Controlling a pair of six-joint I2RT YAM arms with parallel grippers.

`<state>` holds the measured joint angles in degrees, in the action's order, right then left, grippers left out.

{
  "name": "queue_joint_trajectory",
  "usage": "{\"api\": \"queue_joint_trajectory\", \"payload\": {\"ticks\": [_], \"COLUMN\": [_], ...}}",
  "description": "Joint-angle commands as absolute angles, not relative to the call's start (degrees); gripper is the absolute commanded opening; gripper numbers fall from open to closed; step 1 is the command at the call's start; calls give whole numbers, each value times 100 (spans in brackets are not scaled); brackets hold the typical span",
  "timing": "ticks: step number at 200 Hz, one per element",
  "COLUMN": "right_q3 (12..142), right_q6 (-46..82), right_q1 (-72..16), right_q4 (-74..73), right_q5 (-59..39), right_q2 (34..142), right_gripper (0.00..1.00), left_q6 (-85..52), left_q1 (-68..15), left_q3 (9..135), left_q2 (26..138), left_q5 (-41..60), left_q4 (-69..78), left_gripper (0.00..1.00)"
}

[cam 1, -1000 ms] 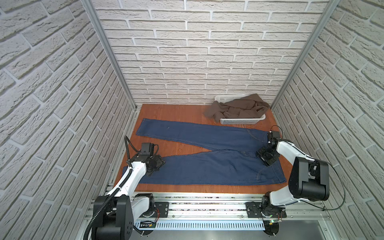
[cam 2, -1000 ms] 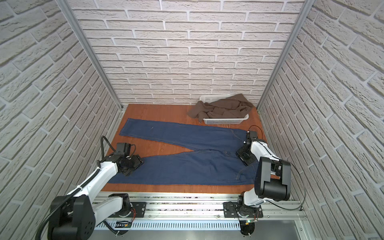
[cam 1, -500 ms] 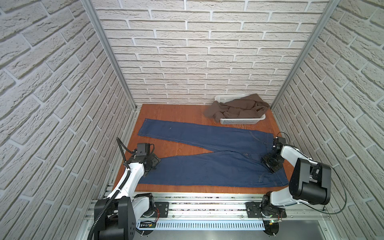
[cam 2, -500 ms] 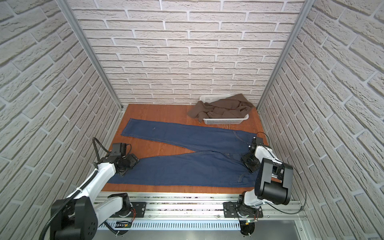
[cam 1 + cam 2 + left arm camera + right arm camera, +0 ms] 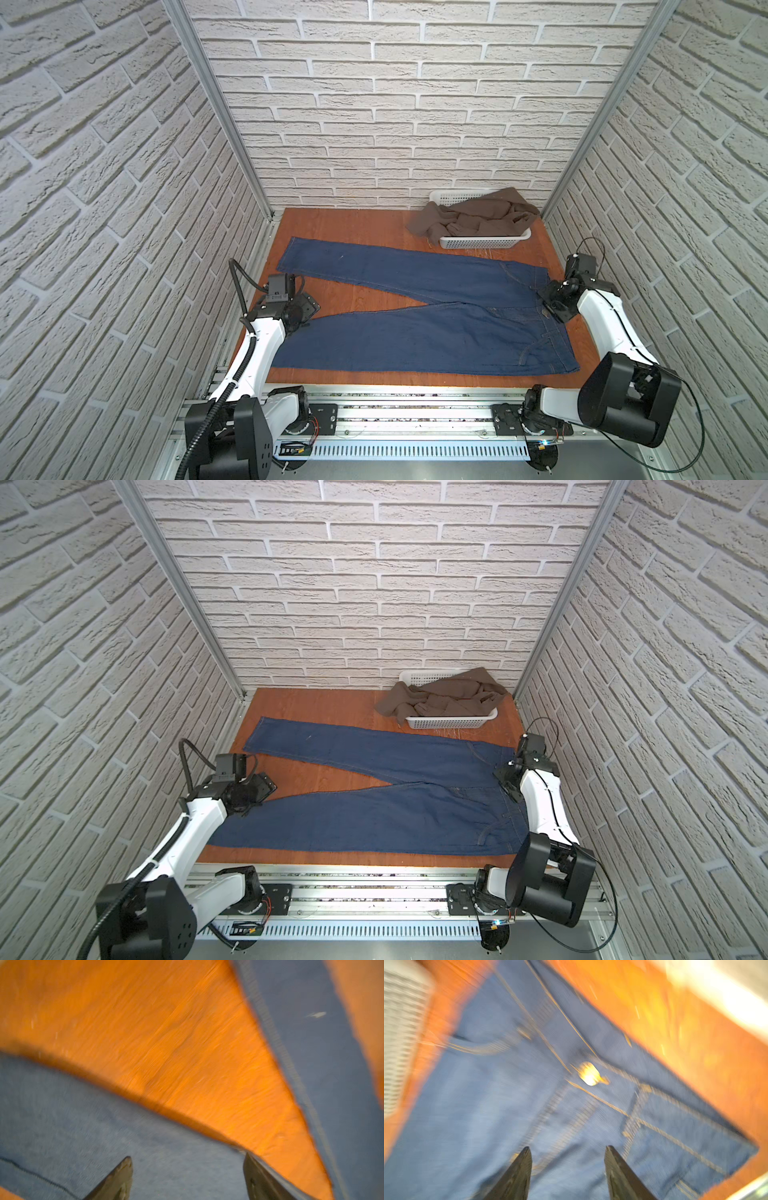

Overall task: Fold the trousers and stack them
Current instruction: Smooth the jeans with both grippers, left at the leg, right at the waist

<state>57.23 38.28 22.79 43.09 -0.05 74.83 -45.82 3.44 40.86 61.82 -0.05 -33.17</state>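
- Both arms had shifted over the last second. The left tool (image 5: 187,1159) backed to the far corner of the near leg's cuff, and the right tool (image 5: 566,1148) slid out to the waistband near the button (image 5: 589,1073).
- Both tools were released, fingers apart over the denim, grasping nothing.
- The trousers (image 5: 415,340) lay much as before: flat on the surface (image 5: 353,224), legs splayed in a V, waist on the right.
- Judgement: spreading looked done, no fold was made yet, and regrasping comes next.
- The white basket (image 5: 482,241) at the far right held a crumpled brown garment (image 5: 478,214) spilling over its rim. The trousers' far leg lay just beside the basket, not in it.
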Motion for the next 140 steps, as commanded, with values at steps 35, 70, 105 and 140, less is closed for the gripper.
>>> {"api": "queue_joint_trajectory", "payload": {"ticks": [35,70,105,140], "right_q3": [7275,7975,8131,8393], "right_q6": [3393,3235,3204,3088], "right_q1": [2326,2373,2442,2529], "right_q4": [3779,3751,3633,3694], "right_q5": [-83,-400,-456,-415], "right_q2": [8921,9957,10525,10948], "right_gripper": [59,58,57,56], "left_q6": [-4033,-3733,-3552,-3437], "left_q1": [131,70,10,-60], "left_q3": [5177,5661,6013,6295], "left_q2": [6767,7382,8106,8628], "left_q5": [-141,-106,79,218], "left_q4": [-3460,-3371,-3030,-2793], "left_gripper": [83,83,84,84]}}
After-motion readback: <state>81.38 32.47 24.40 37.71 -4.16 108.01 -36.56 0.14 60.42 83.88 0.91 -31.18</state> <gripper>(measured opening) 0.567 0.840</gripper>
